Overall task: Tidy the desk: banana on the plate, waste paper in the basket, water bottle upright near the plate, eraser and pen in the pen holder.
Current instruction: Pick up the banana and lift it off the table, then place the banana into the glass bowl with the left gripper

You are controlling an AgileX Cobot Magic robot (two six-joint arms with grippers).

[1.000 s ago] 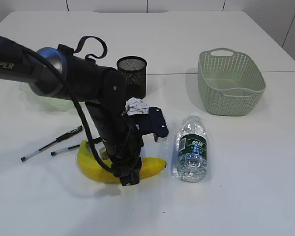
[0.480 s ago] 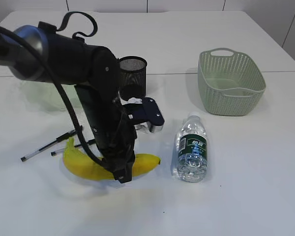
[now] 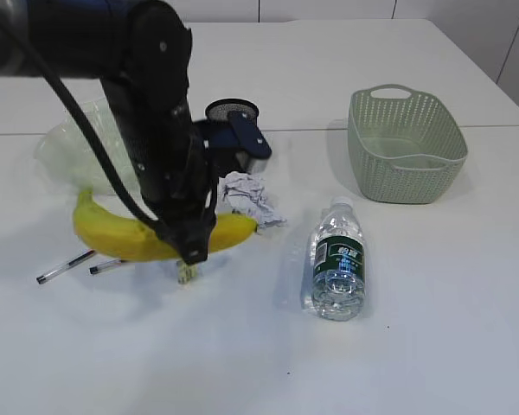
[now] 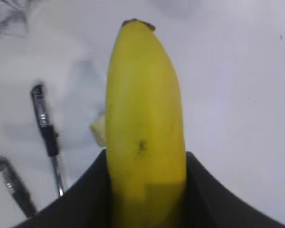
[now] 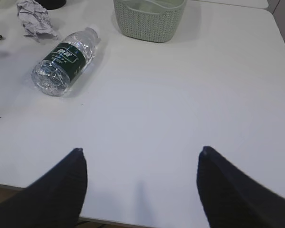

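- My left arm is filling the upper left of the exterior view and hiding most of the plate (image 3: 65, 151); only its pale wavy edge is showing at the left, on the desk (image 3: 432, 328).
- The basket (image 3: 405, 143) is sitting at the right of that view; in my right wrist view its top is cut off by the upper edge.
- My left gripper (image 3: 189, 244) is clamping partway closed around the banana (image 3: 125, 238), holding it clear of the desk at centre left; in my left wrist view the fruit is running up the middle from between my jaws.
- The water bottle (image 3: 336, 262) is lying on its side right of centre.
- My right gripper (image 5: 140, 183) is standing wide apart and holding nothing, low in its own view.
- The pen holder (image 3: 233, 112) is half hidden behind my wrist.
- The waste paper (image 3: 246, 197) is lying just behind the banana's tip.
- Two pens (image 3: 65, 266) are lying below the banana, partly blurred.
- A small pale block, probably the eraser (image 3: 185, 273), is peeking out under my gripper.
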